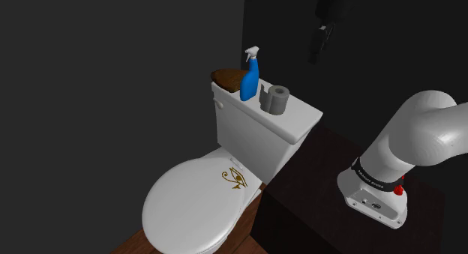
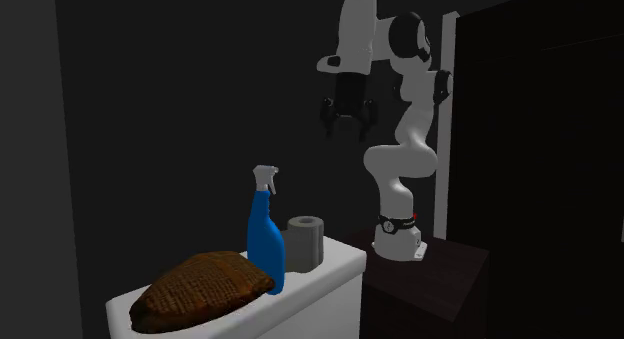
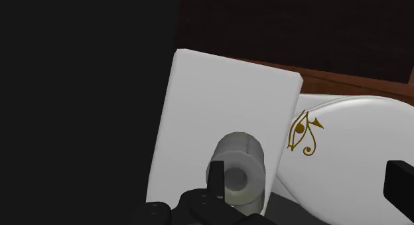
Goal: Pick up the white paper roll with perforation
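One grey paper roll (image 1: 276, 99) upright on toilet tank lid (image 1: 300, 121) beside spray bottle (image 1: 250, 80), well below gripper (image 2: 348, 127), fingers spread apart.

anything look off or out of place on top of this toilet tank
Nothing is spilled or tipped: the spray bottle and grey paper roll stand upright on the tank lid. The brown ribbed lump beside the bottle is an odd thing to find there.
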{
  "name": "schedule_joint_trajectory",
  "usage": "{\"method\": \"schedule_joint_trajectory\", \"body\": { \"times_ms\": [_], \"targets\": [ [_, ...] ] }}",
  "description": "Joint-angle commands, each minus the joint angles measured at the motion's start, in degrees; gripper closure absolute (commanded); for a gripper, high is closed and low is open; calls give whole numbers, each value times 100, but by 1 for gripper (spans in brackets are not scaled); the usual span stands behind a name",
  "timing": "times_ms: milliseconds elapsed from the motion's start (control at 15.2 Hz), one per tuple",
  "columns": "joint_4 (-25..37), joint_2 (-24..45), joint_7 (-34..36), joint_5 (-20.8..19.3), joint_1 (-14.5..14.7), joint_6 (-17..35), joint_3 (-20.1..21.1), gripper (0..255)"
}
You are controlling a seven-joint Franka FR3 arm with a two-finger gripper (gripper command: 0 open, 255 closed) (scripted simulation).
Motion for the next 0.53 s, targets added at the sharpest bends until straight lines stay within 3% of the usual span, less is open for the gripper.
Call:
{"method": "schedule_joint_trajectory", "body": {
  "times_ms": [0, 462],
  "targets": [
    [0, 0, 0, 0, 0, 0, 0, 0],
    [-250, 1170, 57, 126, -63, 1370, -133, 0]
  ]
}}
